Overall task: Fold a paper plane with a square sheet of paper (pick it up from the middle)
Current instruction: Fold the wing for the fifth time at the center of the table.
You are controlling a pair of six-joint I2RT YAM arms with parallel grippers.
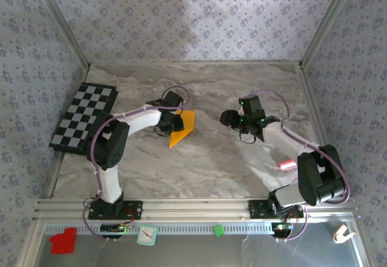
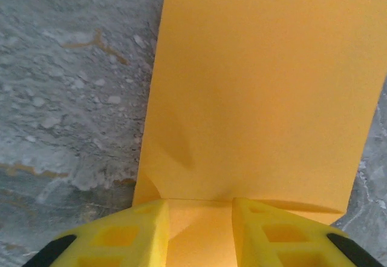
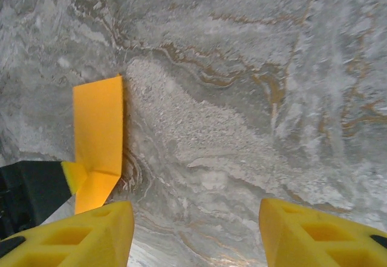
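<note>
A pale marbled desk (image 1: 242, 164) inside patterned walls, seen from above. A black-and-white checkered mat (image 1: 84, 117) lies at its far left, well to the left of both sets of fingers.

Two arms reach in from the near edge. The left arm (image 1: 130, 121) bends across to the orange square sheet of paper (image 2: 260, 97), which lies near the middle of the desk and looks already creased into a longer oblong.

From the left wrist, the sheet runs lengthwise straight ahead of the left fingers (image 2: 121, 240). Its near edge sits right between them, puckered into small creases. These yellow fingers stand partly apart with paper in the gap; whether they actually grip it cannot be told.

The right fingers (image 3: 320, 230) are spread wide and hold nothing, with bare desk between them. The sheet lies ahead and to their left, well apart.

The left arm is plainly the nearer one, so any lift would likely begin there, along the sheet's near edge.
</note>
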